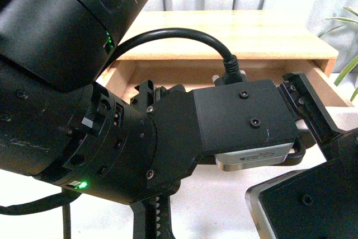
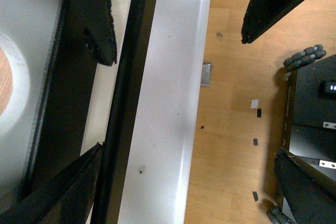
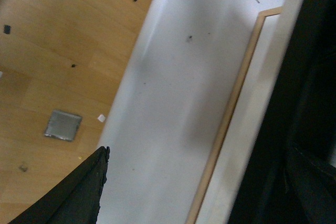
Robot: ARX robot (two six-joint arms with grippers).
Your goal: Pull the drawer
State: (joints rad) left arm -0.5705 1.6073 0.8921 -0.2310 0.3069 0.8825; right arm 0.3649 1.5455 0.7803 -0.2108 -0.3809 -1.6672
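Observation:
In the front view the drawer (image 1: 168,74) stands pulled out from under the wooden top (image 1: 240,32), its light wood inside showing. My left arm (image 1: 168,138) fills the front of that view. The left wrist view looks down on the drawer's white front (image 2: 168,103) and its long black bar handle (image 2: 122,103). My left gripper (image 2: 188,150) is open and straddles both, one finger (image 2: 73,192) close beside the handle. My right gripper (image 3: 199,171) is open over the white front (image 3: 178,103), with one finger (image 3: 73,192) showing beside it.
The wood floor (image 2: 236,129) lies below the drawer front, with a small metal plate (image 2: 206,74) set in it. My right arm (image 1: 307,200) sits low at the right. Plant leaves (image 1: 347,26) reach in at the far right.

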